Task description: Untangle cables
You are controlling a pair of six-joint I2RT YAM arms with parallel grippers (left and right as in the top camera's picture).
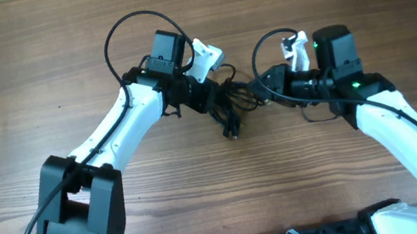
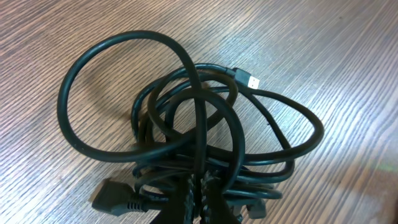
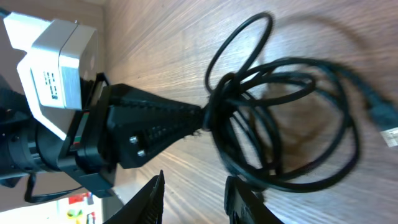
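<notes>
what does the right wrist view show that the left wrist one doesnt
Right wrist only: the left gripper's body, its tip shut on the cables, and the right gripper, open and empty. Left wrist only: a black moulded plug at the bundle's edge. Both: the tangled cables held above the wooden table and a metal-tipped plug.

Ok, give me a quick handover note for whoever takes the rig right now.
Left gripper: shut on the cables, at the bundle's middle.
Right gripper: open, empty, beside the bundle.
Cables: one tangled bundle held above the wooden table, a USB plug sticking out.
Done: bundle gripped.
Left: separate every cable; none is free yet.
</notes>
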